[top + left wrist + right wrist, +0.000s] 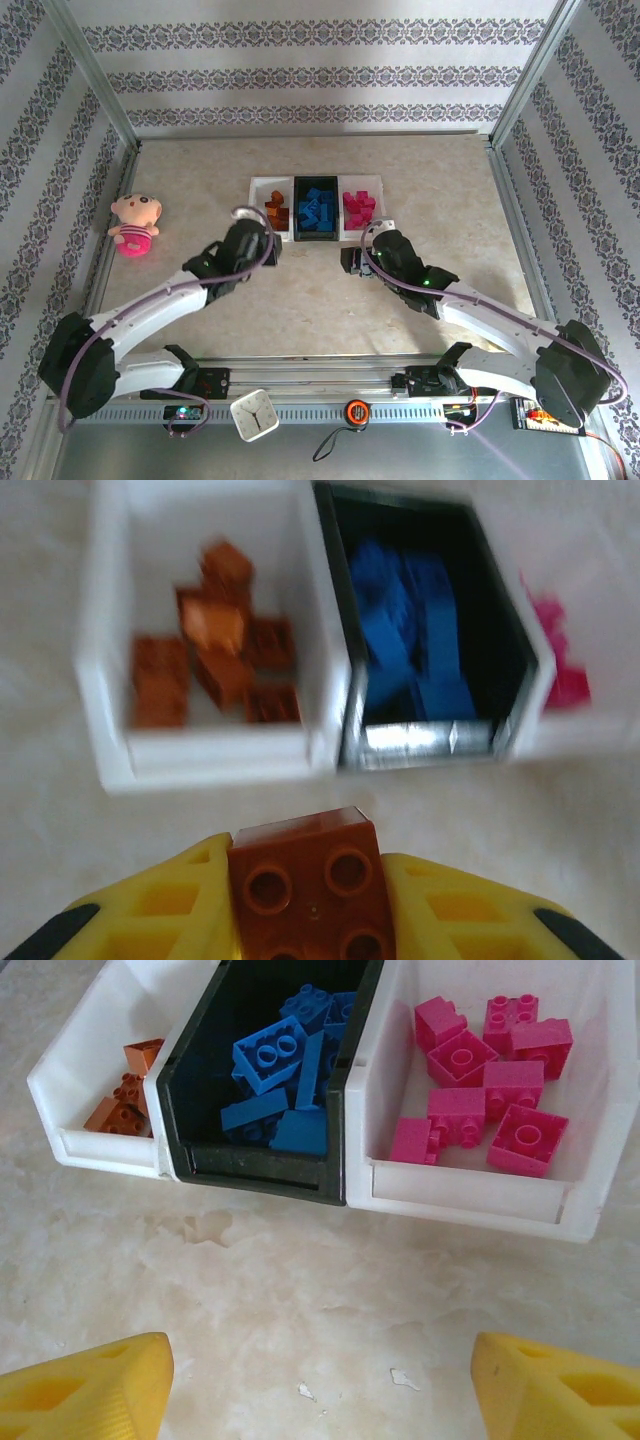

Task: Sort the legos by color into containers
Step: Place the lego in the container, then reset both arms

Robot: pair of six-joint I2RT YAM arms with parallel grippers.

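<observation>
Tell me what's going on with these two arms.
Color sorting of lego bricks is under way. The left pincer grips an orange-brown brick just in front of the left white tray, which already holds orange-brown bricks. The right pincer hangs open and empty above the table. Blue bricks lie in the black middle tray and pink bricks in the right white tray.

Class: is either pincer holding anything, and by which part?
The left pincer grips an orange-brown lego by its two opposite sides. The right pincer is open, holding nothing.
</observation>
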